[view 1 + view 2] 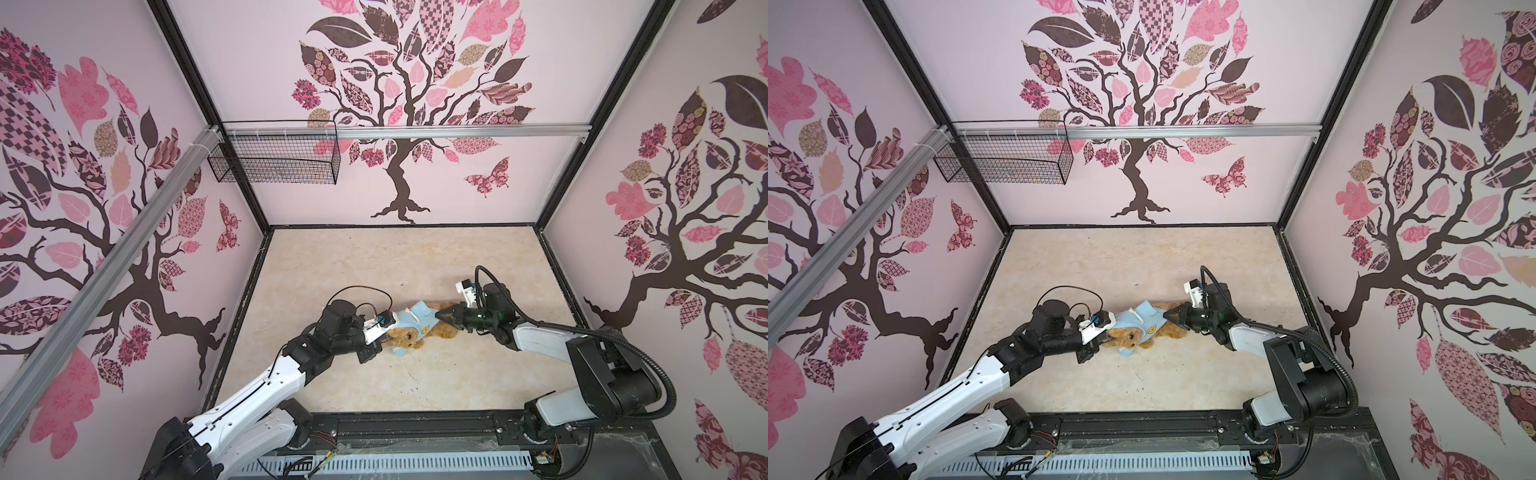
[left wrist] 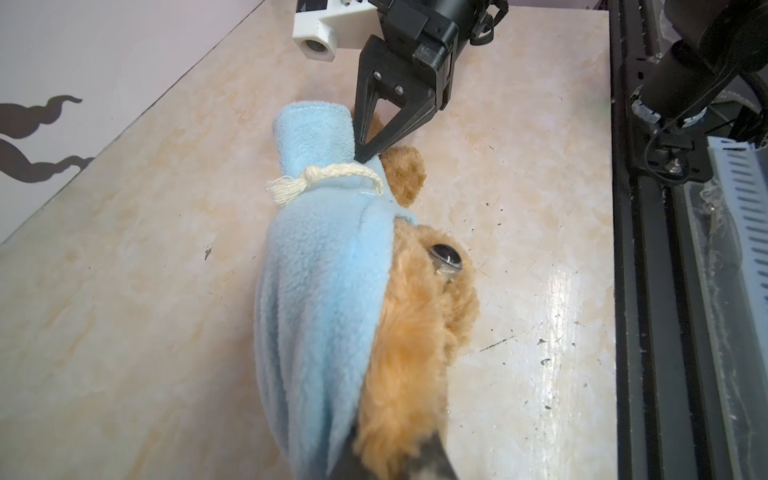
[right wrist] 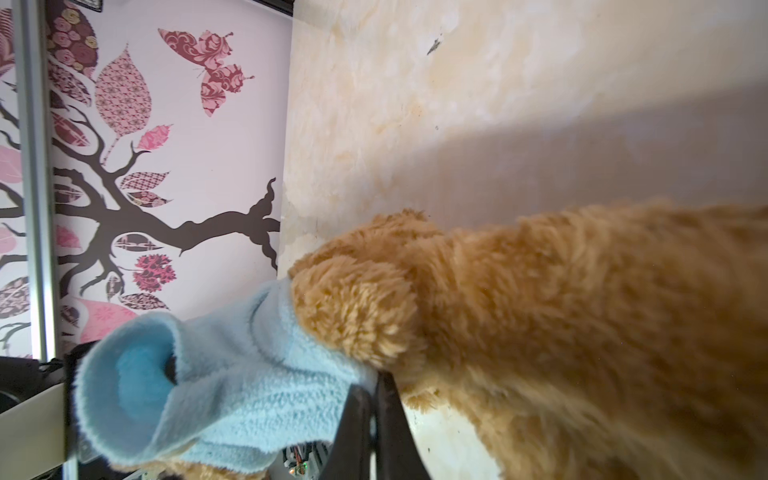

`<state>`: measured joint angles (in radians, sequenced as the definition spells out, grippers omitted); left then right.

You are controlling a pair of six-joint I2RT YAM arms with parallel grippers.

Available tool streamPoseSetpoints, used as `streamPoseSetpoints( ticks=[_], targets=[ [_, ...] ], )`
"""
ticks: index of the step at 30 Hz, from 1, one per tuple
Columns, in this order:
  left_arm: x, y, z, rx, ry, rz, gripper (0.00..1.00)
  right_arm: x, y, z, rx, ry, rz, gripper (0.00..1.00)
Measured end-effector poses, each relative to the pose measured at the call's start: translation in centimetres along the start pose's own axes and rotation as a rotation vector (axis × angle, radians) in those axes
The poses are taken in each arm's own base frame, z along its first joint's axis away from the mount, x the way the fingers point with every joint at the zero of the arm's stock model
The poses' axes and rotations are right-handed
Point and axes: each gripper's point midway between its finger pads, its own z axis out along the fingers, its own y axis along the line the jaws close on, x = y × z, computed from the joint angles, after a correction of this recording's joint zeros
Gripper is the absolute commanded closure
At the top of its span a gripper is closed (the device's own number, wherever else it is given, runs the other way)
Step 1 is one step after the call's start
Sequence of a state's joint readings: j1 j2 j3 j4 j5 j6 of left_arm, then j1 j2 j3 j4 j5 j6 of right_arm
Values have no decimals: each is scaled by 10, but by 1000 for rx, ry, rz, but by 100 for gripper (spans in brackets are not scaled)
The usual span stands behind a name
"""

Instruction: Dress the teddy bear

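Fingertips of the left hand (image 1: 381, 338) met at the head of the bear (image 1: 406, 336). Whether they pinched fur or cloth, I could not tell. The bear lay in the middle of the surface (image 1: 374, 257), between both hands, with its head toward the left arm. The hoodie (image 1: 415, 318) covered the head and upper body, and the legs were bare. The right hand (image 2: 365, 153) was closed on the hoodie edge, just beside a bare paw (image 2: 405, 176).

Twin top views look down — wrist views crowd the teddy bear (image 2: 415, 328).
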<state>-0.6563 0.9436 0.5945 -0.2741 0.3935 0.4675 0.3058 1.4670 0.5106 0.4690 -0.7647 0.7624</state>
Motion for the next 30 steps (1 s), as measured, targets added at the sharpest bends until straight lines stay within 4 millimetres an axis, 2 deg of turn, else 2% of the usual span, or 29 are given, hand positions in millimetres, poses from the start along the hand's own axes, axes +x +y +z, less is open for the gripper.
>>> streamPoseSetpoints(
  ticks=[4,6,8,10,11,13,15,16,18,23,27,30],
  targets=[
    [0,4,-2,-21,9,59,100,-3,9,-4,-23,-12,-52,81],
    [3,5,-3,-27,31,83,100,-13,15,-16,2,-70,-116,72],
    [4,7,-3,-29,47,110,100,-23,30,-30,21,-135,-213,64],
    [4,8,-2,-28,58,141,100,-25,59,-41,14,-183,-349,56],
    [3,9,-2,-28,60,161,100,-23,81,-45,-9,-204,-435,52],
    [2,10,-2,-27,60,202,100,-13,127,-51,-87,-226,-594,49],
    [0,10,-2,-28,58,239,100,-1,161,-52,-161,-221,-703,47],
    [0,10,-2,-27,57,258,100,3,175,-51,-190,-212,-749,46],
    [-1,10,-2,-24,55,287,100,8,188,-42,-219,-180,-800,44],
    [-5,9,-5,-22,39,345,100,28,194,-3,-230,-35,-871,42],
    [-8,7,-6,-19,26,370,100,41,182,22,-226,73,-880,36],
    [-9,6,-6,-14,22,377,100,51,170,37,-198,143,-893,38]
  ],
)
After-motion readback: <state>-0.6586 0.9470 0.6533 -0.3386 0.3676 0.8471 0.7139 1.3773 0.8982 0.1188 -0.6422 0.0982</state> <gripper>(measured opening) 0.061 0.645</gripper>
